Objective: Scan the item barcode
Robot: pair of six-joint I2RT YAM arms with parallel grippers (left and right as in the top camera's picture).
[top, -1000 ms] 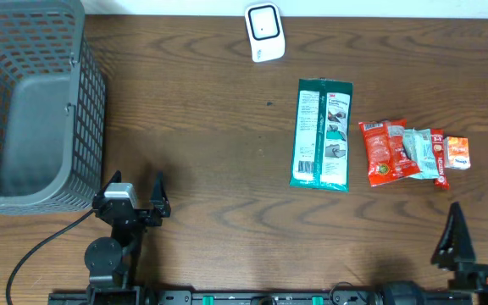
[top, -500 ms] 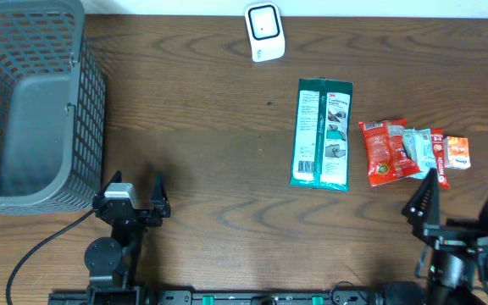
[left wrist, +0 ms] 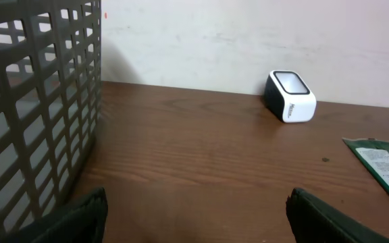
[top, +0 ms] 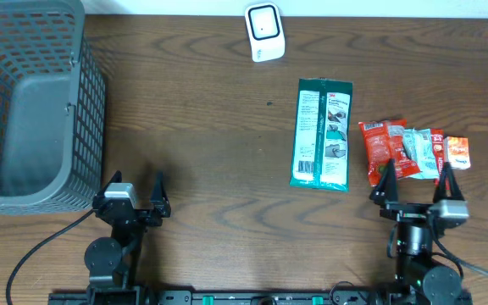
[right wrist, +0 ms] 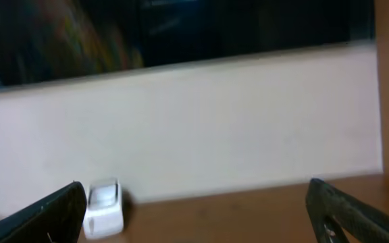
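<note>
A white barcode scanner stands at the table's far edge; it also shows as the scanner in the left wrist view and, blurred, as the scanner in the right wrist view. A green flat package lies mid-table with a barcode label near its lower left. To its right lie a red packet, a pale teal packet and an orange packet. My right gripper is open just in front of these packets, holding nothing. My left gripper is open at the front left, away from all items.
A grey mesh basket fills the left back of the table, and the basket wall stands close on the left of the left gripper. A black cable trails from the left arm. The green package's corner shows at the right.
The right arm has swung in from the front right corner, leftward and forward, and now faces the back wall in front of the small packets. The left arm has not moved.
</note>
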